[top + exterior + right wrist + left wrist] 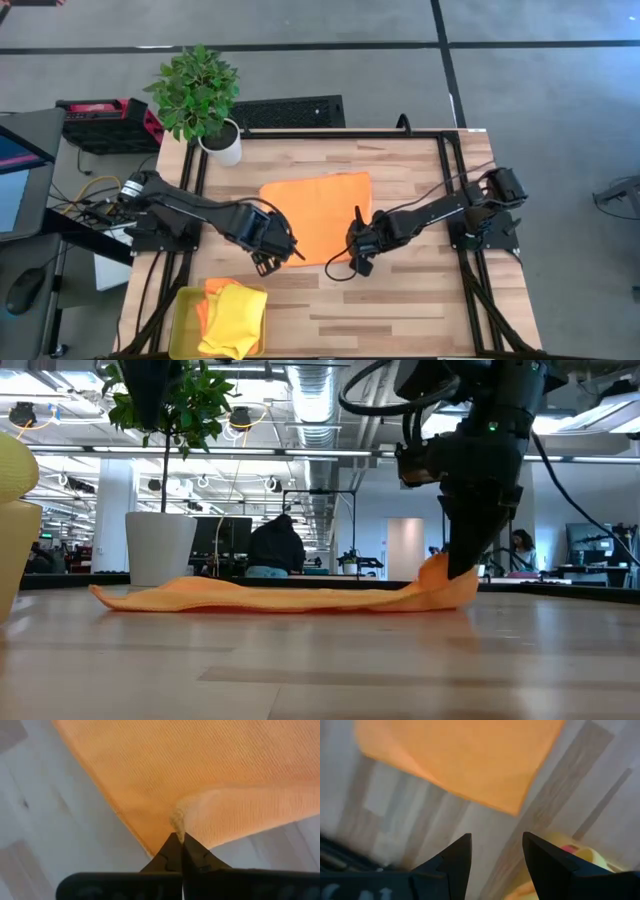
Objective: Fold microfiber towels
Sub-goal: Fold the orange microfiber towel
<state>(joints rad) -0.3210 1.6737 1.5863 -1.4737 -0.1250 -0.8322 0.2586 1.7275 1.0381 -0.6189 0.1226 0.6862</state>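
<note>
An orange towel [318, 212] lies spread flat on the wooden table's middle. My right gripper [357, 248] is shut on the towel near its near right corner. In the low view that end [445, 578] rises a little off the table at the gripper [463, 568]. My left gripper [279, 259] is open and empty, just off the towel's near left corner [515, 809]. A yellow towel [236, 320] and another orange one [214, 291] lie bunched in the yellow-green tray [183, 318]. A bit of pink [568, 849] shows beside the yellow. My right gripper pinches a small puckered ridge of the orange towel [177, 821] between its two fingertips, close to the near edge by the near right corner. The fingers come from above, slanting down. That bit is raised slightly; the rest of the towel lies slack on the table.
A potted plant [200, 95] in a white pot stands at the table's far left corner. The tray sits at the near left corner. Bare wood lies near and right of the towel. A person sits in the room behind the table [275, 550].
</note>
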